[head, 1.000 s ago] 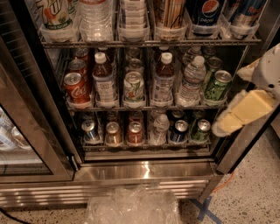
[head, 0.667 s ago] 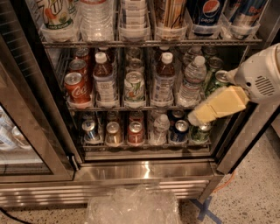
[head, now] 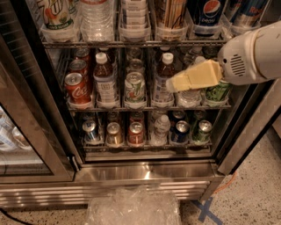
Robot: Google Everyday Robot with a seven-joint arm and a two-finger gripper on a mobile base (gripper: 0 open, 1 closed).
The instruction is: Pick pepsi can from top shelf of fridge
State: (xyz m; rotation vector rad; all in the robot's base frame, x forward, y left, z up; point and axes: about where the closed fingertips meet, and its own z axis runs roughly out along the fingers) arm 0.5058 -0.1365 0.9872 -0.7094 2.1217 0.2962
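Inside the fridge (head: 149, 172), up on the top shelf (head: 131, 44): a row of clear round holders, with drinks in them. Near the right end, standing up in its holder: the pepsi can (head: 207, 13), dark blue. Just right of it, a blue and silver can (head: 246, 11). On the middle shelf, bottles and cans, with a red Coca-Cola can (head: 75, 86) at the left. Lower than the pepsi can, in front of the middle shelf: the gripper (head: 173, 82), a yellow claw pointing left, holding nothing. Spread or pressed together? Cannot tell.

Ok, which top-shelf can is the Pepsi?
The dark blue pepsi can, globe logo, second from right; the hand is below, at the middle shelf.
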